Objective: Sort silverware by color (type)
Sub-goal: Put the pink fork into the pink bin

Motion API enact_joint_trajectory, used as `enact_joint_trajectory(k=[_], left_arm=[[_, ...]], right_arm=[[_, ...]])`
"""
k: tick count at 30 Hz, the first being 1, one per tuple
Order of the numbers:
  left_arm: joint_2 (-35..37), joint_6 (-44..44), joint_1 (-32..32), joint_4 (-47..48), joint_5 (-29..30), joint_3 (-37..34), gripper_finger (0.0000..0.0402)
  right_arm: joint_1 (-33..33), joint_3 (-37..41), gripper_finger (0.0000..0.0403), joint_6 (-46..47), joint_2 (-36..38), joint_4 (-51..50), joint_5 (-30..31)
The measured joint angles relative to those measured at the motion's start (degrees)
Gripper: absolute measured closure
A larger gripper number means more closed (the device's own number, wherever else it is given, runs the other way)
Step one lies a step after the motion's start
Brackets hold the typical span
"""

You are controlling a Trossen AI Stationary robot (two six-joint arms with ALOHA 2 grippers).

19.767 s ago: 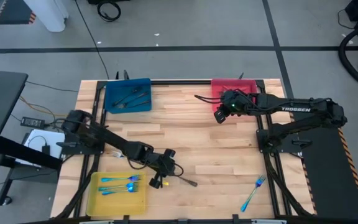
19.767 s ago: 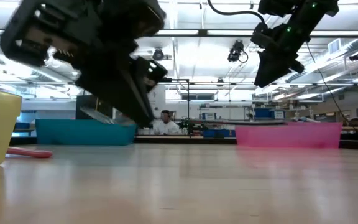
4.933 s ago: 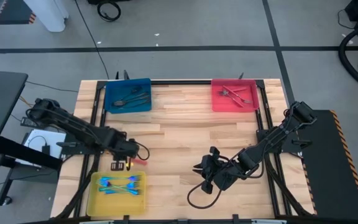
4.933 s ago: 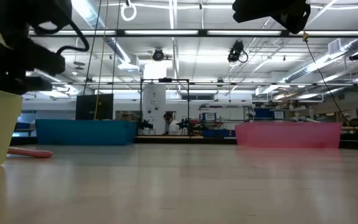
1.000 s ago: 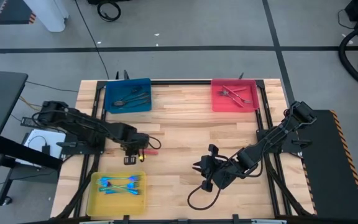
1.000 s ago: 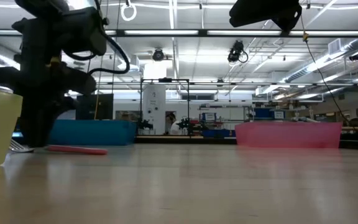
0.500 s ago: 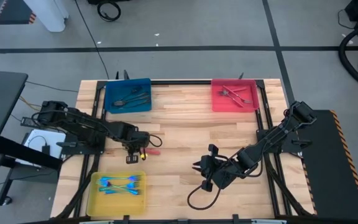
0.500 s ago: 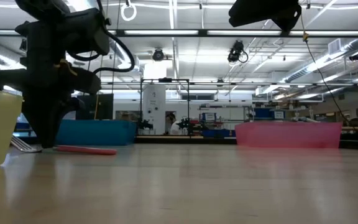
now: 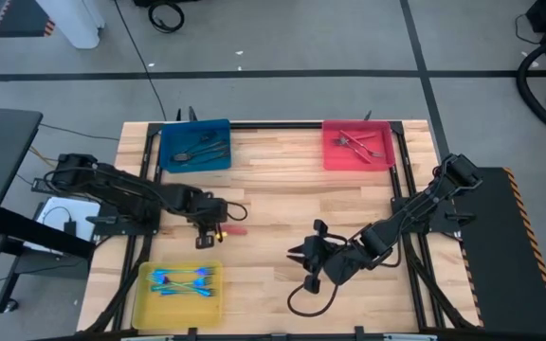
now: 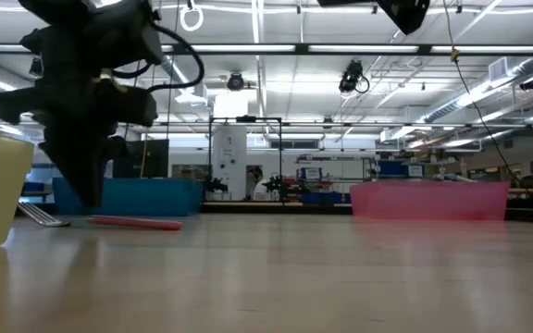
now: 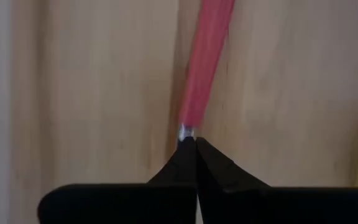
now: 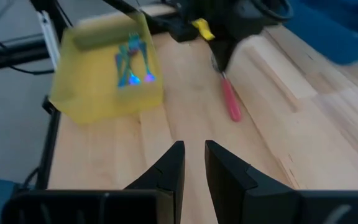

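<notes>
A red-handled utensil (image 9: 236,230) lies on the wood left of the table's middle. Its handle (image 10: 135,222) and metal head (image 10: 40,215) rest on the table. My left gripper (image 9: 216,230) stands over it, pointing steeply down, shut just above it. My right gripper (image 9: 306,258) hovers above the table's near middle, fingers (image 12: 194,155) a little apart with nothing between them, facing the left arm. Other silverware lies in the trays. My left gripper's two fingertips are shut just above the utensil, where the metal neck (image 11: 184,132) meets the red handle. The fingers come from above, pointing steeply down, and stop just above it. The handle (image 11: 201,74) runs on past the tips, and the utensil lies flat on the table.
A yellow tray (image 9: 179,292) with blue-handled pieces sits at the near left. A blue tray (image 9: 195,145) with dark metal pieces stands at the far left, a red tray (image 9: 358,145) with utensils at the far right. Bare wood lies between them.
My left gripper has shut at the red-handled utensil's neck and drawn up over it. The utensil has slid a little toward the table's right, still flat on the wood. My right gripper has tipped upward slightly.
</notes>
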State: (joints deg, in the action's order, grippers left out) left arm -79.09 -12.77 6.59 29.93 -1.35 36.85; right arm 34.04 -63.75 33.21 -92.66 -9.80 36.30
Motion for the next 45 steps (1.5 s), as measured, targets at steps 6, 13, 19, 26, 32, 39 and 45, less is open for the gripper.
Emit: enact_joint_trajectory(k=[6,13,19,26,32,39,45], left_arm=[[0.7,-0.1,0.0,-6.1,0.0,0.1,0.0401],[0.8,-0.1,0.0,-1.4,0.0,0.1,0.0401],[0.8,-0.1,0.0,0.8,-0.1,0.2,0.0383],[0.8,-0.1,0.0,1.2,-0.9,0.2,0.0316],[0.7,-0.1,0.1,1.6,-4.2,0.2,0.0274],[0.0,0.2,-2.2,1.5,0.2,0.3,0.0260],[-3.4,0.6,-3.9,1.2,-2.4,0.4,0.0260]], right_arm=[[0.0,0.0,0.0332,-6.4,0.0,5.5,-0.1],[-0.1,0.0,0.0332,-6.7,0.1,5.5,-0.3],[-0.1,0.0,0.0332,-6.8,0.1,5.1,-0.4],[-0.1,0.0,0.0332,-7.9,0.1,2.0,-0.4],[-0.6,0.0,0.0332,-7.4,0.1,-2.8,-0.4],[-0.7,0.0,0.0332,-7.3,0.1,-4.4,-0.4],[-0.7,0.0,0.0332,-7.3,0.1,-4.6,-0.4]])
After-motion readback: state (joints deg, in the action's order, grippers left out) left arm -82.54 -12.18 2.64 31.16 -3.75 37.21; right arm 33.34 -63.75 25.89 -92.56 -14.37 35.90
